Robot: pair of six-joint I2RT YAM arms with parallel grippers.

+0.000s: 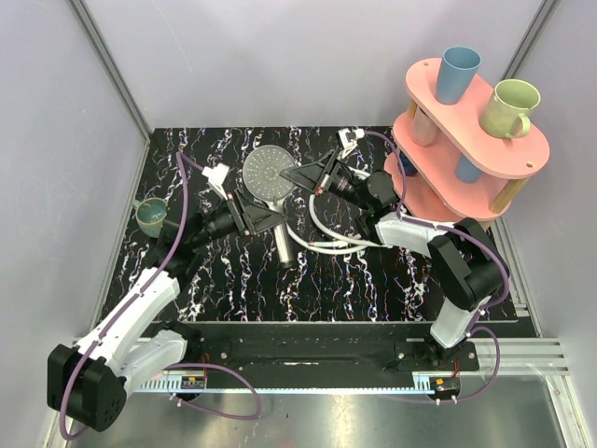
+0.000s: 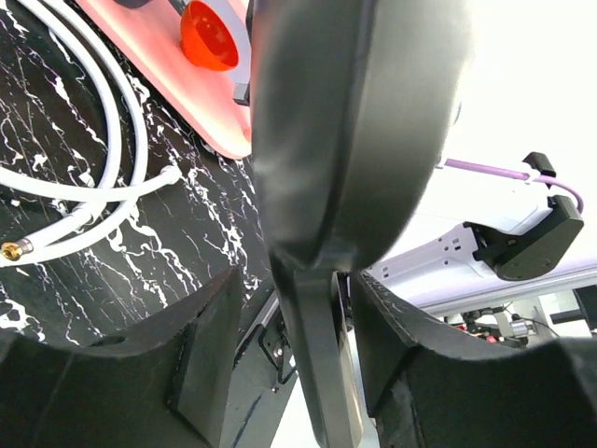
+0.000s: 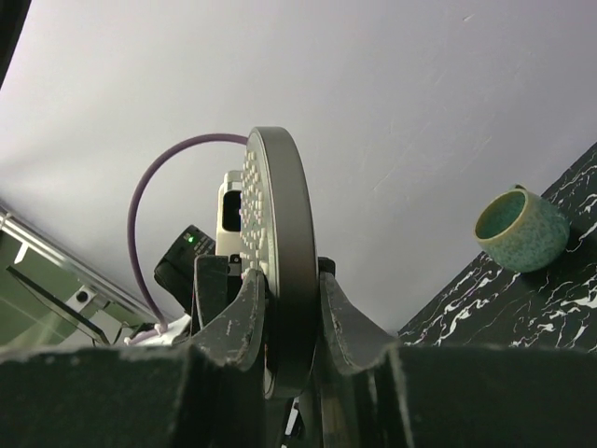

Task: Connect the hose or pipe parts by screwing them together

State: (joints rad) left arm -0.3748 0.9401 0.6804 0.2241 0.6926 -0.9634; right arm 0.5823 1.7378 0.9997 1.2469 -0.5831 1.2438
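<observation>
The left gripper (image 2: pixel 298 308) has its two fingers (image 2: pixel 210 355) spread a little, one on each side of the handle (image 2: pixel 317 383) of the dark grey shower head (image 2: pixel 354 121). There is a small gap beside the handle, so it is not squeezed yet. The right gripper (image 3: pixel 284 289) is pinching the thin round rim of the shower head and seems to hold it up off the black table (image 1: pixel 308 299).

The white hose (image 2: pixel 107 121) lies in loops on the table, near the right arm and apart from the shower head. One brass end (image 2: pixel 11 250) of it rests on the table, and nothing holds it.

I think the step now is for the left gripper to grab the handle. To do it well, the fingers should meet the handle flat, in the middle of their pads. They should squeeze hard enough that the handle cannot spin when the hose is twisted on. The grip should sit up near the head, so that the bottom tip of the handle, where the hose likely screws on, is free. The right gripper should not let go of the rim until the left one has a firm hold, or the head may tip or drop. The right gripper is closer to the hose, so it looks best placed to fetch the brass end after that.
</observation>
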